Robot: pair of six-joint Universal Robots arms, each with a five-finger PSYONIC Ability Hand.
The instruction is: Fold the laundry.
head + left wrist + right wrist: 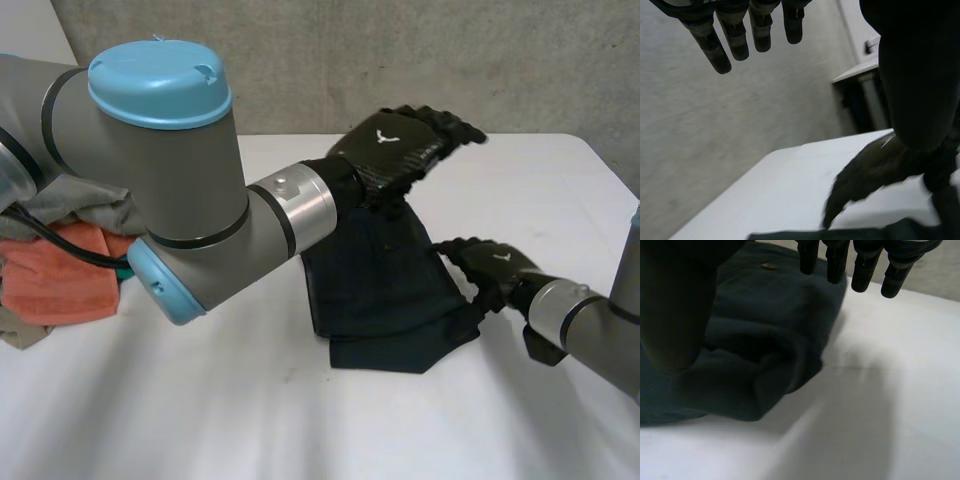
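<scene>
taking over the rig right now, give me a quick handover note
Left hand: open, raised above the table; the dark cloth rises to its thumb side.
Right hand: open, low at the dark cloth's right edge.
Dark cloth: mid-table, mostly flat, partly folded.
Orange cloth and grey cloth: heaped by the left arm, unfolded.
Left: fold all three.

Plain dark navy cloth garment (385,300) on a white tabletop (300,430); beside it an orange towel (60,280) and crumpled grey clothing (95,210). Grey arm (180,200), light-blue caps (158,80); black left hand (395,150) bears a white emblem (384,138).
</scene>
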